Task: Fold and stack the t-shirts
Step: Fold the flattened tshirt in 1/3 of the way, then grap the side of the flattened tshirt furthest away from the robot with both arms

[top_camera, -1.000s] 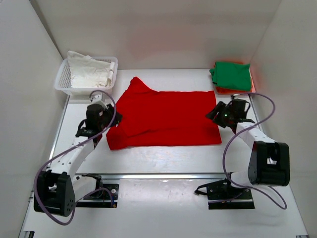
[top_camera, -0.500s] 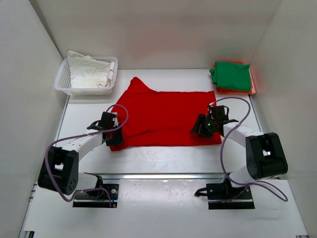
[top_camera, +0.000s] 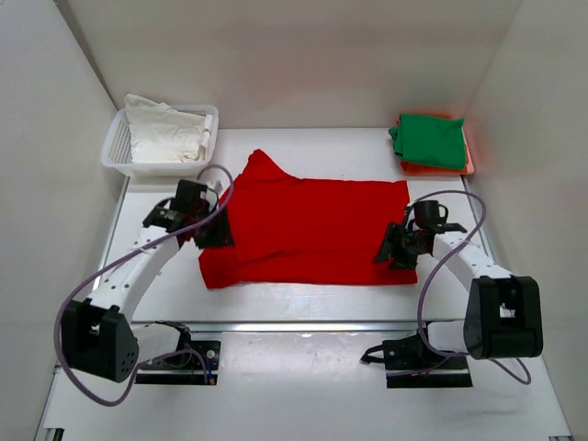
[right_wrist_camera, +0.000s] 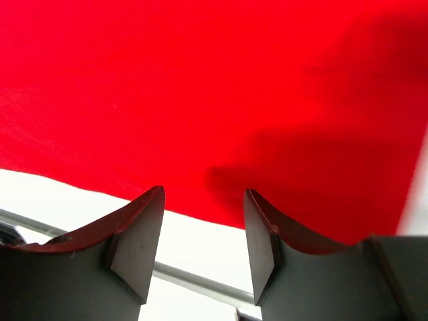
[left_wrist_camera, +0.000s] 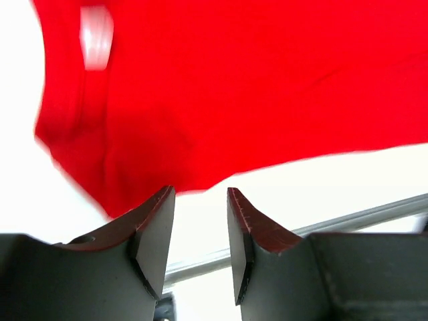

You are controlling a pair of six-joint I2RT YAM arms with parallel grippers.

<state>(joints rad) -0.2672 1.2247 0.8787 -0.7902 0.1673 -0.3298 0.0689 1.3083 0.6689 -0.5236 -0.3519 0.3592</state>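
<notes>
The red t-shirt [top_camera: 308, 230] lies spread flat in the middle of the table, and its white neck label [left_wrist_camera: 95, 37] shows in the left wrist view. My left gripper [top_camera: 214, 231] hovers at the shirt's left edge. Its jaws [left_wrist_camera: 200, 200] stand apart and hold nothing, just off the red hem [left_wrist_camera: 221, 100]. My right gripper [top_camera: 390, 250] is over the shirt's near right corner, open and empty [right_wrist_camera: 204, 200], with red cloth [right_wrist_camera: 214, 87] just beyond the fingertips. The green t-shirt [top_camera: 429, 140] lies folded on the orange one [top_camera: 467, 163] at the back right.
A white mesh basket [top_camera: 118, 156] with crumpled white cloth [top_camera: 165, 133] stands at the back left. A metal rail [top_camera: 303, 325] runs along the near table edge. White walls close in on the left, back and right.
The red shirt has shifted a little toward the near edge and to the right. Both grippers moved in over its side edges; the right one then drew back to the near right corner.
</notes>
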